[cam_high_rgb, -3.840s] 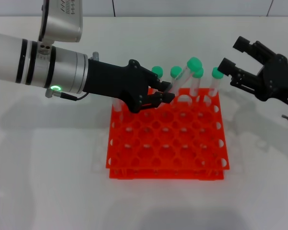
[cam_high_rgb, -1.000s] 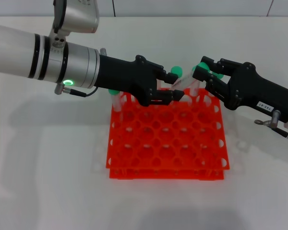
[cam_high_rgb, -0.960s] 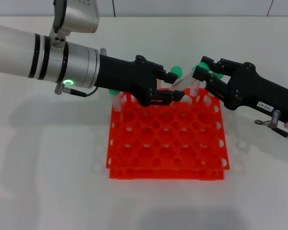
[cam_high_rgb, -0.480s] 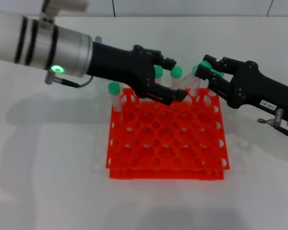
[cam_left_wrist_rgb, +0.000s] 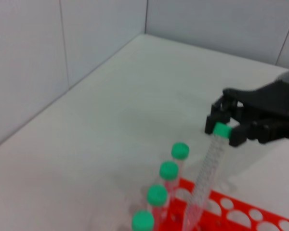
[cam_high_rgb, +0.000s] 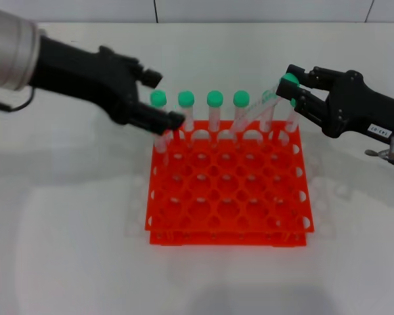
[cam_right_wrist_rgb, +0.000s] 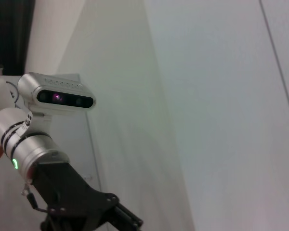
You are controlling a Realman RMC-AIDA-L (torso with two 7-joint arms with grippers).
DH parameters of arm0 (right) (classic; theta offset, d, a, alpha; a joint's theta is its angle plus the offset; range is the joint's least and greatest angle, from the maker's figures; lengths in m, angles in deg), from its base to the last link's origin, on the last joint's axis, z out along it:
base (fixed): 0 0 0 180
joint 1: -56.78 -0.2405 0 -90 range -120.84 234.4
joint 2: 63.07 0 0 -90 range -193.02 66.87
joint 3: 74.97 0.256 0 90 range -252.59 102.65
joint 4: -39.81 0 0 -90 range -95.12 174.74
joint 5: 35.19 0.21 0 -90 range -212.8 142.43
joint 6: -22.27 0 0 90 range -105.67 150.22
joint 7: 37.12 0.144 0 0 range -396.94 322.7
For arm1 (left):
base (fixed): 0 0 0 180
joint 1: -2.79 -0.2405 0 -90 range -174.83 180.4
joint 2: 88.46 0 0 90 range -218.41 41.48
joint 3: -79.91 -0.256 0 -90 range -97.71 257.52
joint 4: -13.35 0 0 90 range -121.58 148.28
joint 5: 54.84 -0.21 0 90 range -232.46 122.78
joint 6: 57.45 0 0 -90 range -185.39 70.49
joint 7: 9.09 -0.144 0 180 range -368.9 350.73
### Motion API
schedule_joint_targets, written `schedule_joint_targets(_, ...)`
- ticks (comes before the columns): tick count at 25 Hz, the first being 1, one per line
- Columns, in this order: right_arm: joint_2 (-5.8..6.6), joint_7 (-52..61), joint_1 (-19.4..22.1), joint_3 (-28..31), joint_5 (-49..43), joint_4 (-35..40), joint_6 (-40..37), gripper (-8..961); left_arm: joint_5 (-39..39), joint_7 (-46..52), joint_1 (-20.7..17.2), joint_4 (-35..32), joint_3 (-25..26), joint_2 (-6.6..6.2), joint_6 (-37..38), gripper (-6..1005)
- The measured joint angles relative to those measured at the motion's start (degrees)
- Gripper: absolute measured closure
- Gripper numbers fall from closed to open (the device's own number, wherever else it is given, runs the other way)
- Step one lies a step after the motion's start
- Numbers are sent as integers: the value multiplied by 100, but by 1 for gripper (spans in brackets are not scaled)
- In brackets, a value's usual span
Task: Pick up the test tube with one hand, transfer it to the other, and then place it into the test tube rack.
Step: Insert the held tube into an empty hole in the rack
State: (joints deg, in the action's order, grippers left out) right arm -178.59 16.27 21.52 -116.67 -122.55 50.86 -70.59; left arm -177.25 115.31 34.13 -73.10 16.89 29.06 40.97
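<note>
Above rack's rear | right claw pinches tilted tube | left claw spread, empty

Six green-capped tubes upright along the test tube rack's far row, nearer holes empty, open from above

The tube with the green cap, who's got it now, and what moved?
The left gripper let go of the test tube and pulled back to its own side, fingers open. The right gripper now holds the tube by its cap, tilted above the test tube rack. The rack and its standing tubes stayed put.
</note>
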Motion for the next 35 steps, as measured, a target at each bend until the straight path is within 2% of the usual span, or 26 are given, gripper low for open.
schedule_joint_targets(3,7,265,2,-258,1,359,-30,669,-113,353,-253,-520,0,-19,279,119)
schedule_joint_targets(6,22,557,-4,-510,1,710,-22,666,-277,504,-678,-1230,0,36,373,119)
schedule_joint_targets(11,43,945,-65,-758,0,1155,14,661,-233,425,-1807,-2325,-2,169,230,119)
schedule_joint_targets(13,49,1069,-69,-794,0,1306,15,659,-18,236,-2204,-2430,-4,186,51,119)
schedule_joint_targets(15,53,1200,-87,-823,1,1449,15,656,371,-178,-2791,-2412,-4,202,-220,119)
schedule_joint_targets(19,63,1439,-135,-886,-2,1674,17,652,1144,-1105,-3699,-2008,-33,215,-848,120)
schedule_joint_targets(22,69,1642,-136,-944,-18,1871,18,649,1469,-1652,-4051,-1438,-50,223,-1225,120)
schedule_joint_targets(23,70,1739,-138,-967,-45,1957,19,648,1668,-2026,-4143,-963,-46,224,-1339,120)
schedule_joint_targets(24,70,1825,-141,-982,-87,2029,22,647,1668,-2026,-4143,-963,-46,224,-1339,120)
schedule_joint_targets(27,77,2174,-201,-1022,-332,2286,36,644,2001,-2669,-4175,-232,1,226,-1380,120)
schedule_joint_targets(31,81,2593,-440,-1042,-632,2455,52,640,2461,-3545,-4145,712,297,226,-1411,120)
schedule_joint_targets(35,41,2788,-629,-1213,-729,2559,136,635,2639,-3966,-4014,1320,531,210,-1363,120)
